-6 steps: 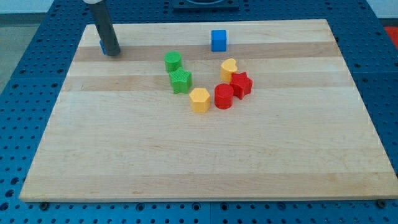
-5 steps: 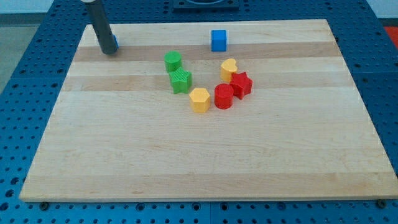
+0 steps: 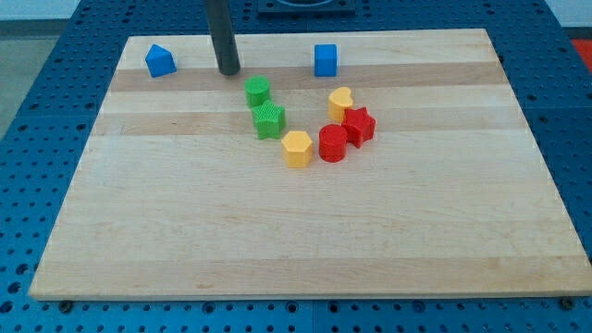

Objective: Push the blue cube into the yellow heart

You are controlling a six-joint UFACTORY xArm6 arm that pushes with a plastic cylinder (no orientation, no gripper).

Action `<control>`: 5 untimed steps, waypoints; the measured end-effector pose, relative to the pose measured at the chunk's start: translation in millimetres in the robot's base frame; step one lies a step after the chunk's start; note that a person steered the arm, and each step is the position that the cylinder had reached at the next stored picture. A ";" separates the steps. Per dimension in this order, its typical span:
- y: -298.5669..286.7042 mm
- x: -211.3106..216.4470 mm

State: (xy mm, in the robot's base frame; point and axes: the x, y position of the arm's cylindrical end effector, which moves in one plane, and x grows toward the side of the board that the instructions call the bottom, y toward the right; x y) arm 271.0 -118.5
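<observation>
The blue cube (image 3: 325, 60) sits near the view's top, right of centre. The yellow heart (image 3: 340, 103) lies below it and slightly right, with a gap of bare wood between them. My tip (image 3: 228, 70) rests on the board well to the left of the blue cube, above and left of the green blocks. It touches no block.
A second blue block (image 3: 160, 61) lies at the top left. Two green blocks (image 3: 258, 91) (image 3: 269, 120) stand below my tip. A yellow hexagon (image 3: 297, 148), a red cylinder (image 3: 333, 142) and a red star (image 3: 359, 126) cluster beside the heart.
My tip has moved to the right along the top of the board, away from the top-left blue block, which now shows in full. No block has moved.
</observation>
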 end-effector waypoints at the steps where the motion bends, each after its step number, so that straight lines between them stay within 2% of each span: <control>1: 13.5 -2.9; 2: 78.6 -27.8; 3: 99.2 -33.5; 4: 153.6 -39.9; 5: 153.6 -39.8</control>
